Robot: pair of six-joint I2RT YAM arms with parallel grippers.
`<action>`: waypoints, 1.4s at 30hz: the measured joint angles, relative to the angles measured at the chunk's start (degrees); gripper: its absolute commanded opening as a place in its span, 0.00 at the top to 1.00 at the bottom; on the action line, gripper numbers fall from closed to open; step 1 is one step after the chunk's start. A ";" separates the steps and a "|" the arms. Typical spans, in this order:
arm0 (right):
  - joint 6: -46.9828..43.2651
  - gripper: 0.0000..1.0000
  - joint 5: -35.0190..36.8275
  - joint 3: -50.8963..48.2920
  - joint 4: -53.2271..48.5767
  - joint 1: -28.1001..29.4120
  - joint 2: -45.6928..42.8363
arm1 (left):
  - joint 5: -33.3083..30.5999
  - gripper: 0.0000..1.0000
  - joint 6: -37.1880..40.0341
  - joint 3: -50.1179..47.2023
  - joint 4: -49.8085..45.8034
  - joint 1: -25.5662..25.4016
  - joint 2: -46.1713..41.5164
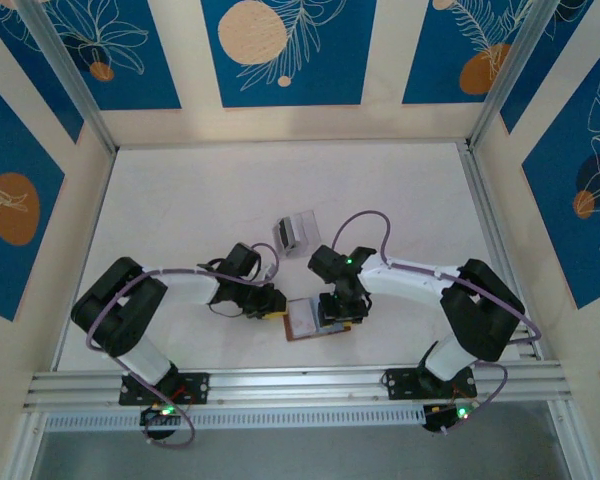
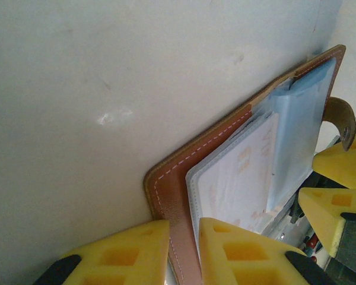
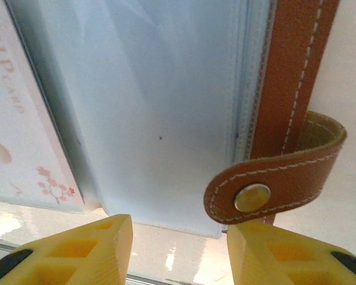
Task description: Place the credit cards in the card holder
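Note:
The card holder [image 1: 310,320], a brown leather wallet, lies open on the table between my two grippers. My left gripper [image 1: 272,303] is slightly open at the brown cover's edge [image 2: 184,172], with leather filling the narrow gap between the yellow fingers [image 2: 115,255]. A white card with pink blossoms [image 2: 237,172] sits in a clear inner pocket, and its "VIP" print [image 3: 24,119] faces the right wrist camera. My right gripper [image 3: 178,249] stands open over the bluish-grey pocket sheet [image 3: 160,119], its right finger just below the snap tab [image 3: 273,187]. Table surface shows between those fingertips.
A clear slotted plastic stand [image 1: 296,232] stands behind the wallet, toward the middle of the white table [image 1: 180,200]. An aluminium rail [image 1: 300,385] runs along the near edge, close in front of the wallet. Patterned walls enclose the table on three sides.

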 measured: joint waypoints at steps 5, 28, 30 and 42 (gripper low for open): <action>-0.02 0.53 0.59 0.33 -0.68 0.50 0.50 | 0.11 0.79 -0.02 -0.02 0.26 0.00 0.11; -0.07 0.54 -0.81 0.79 2.03 0.48 1.90 | 0.31 0.79 -0.17 -0.44 1.20 -0.02 0.11; -0.13 0.54 -1.33 0.79 2.56 0.48 2.34 | 0.28 0.79 -0.17 -0.46 1.25 -0.02 0.09; -1.36 0.53 -4.50 2.73 5.68 0.37 2.64 | 0.31 0.79 -0.17 -0.50 1.36 -0.02 0.09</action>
